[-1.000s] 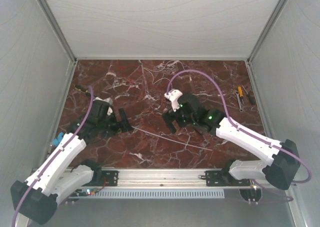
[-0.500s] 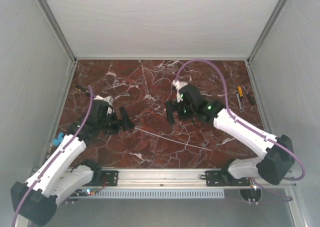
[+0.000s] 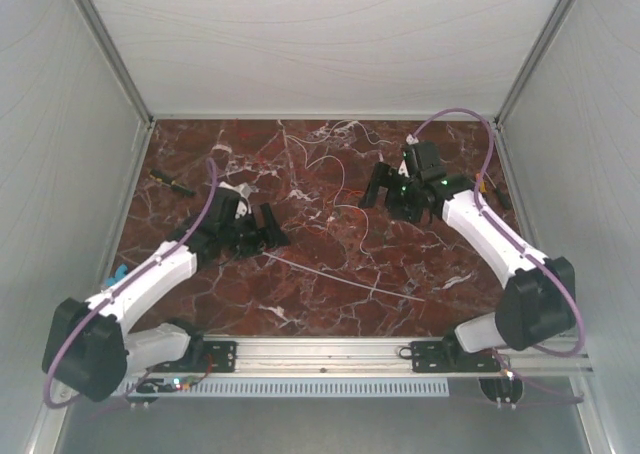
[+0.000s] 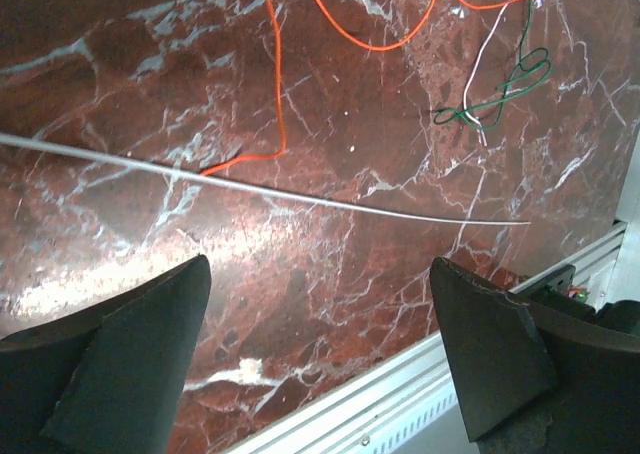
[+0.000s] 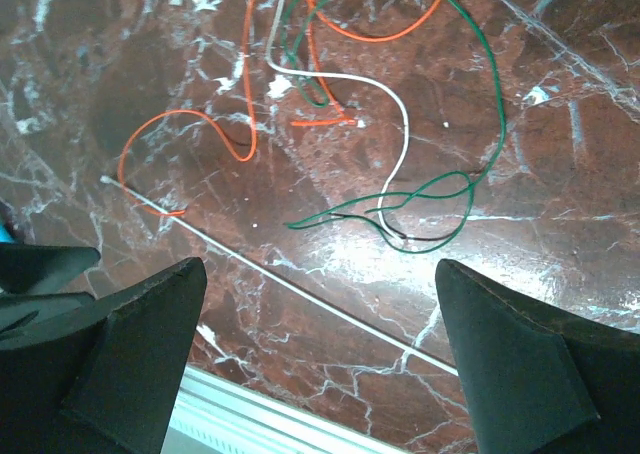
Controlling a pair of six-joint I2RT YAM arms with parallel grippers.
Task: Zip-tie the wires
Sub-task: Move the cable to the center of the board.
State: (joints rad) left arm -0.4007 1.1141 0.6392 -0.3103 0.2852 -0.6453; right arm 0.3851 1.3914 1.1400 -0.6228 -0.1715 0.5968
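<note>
- While the left end effector (image 3: 268, 226) and right end effector (image 3: 398, 196) hover spread and empty, the zip tie (image 3: 345, 279) lies straight on the desk's (image 3: 250, 304) near half
- the wires (image 3: 330, 174) curl loosely just behind it

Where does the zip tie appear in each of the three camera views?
Top view: the zip tie lies slanted on the near middle of the table.
Left wrist: it crosses from the left edge toward the right, at mid height.
Right wrist: it slants from middle left to lower right.
Landmark: the orange wire, one end close to it.
</note>
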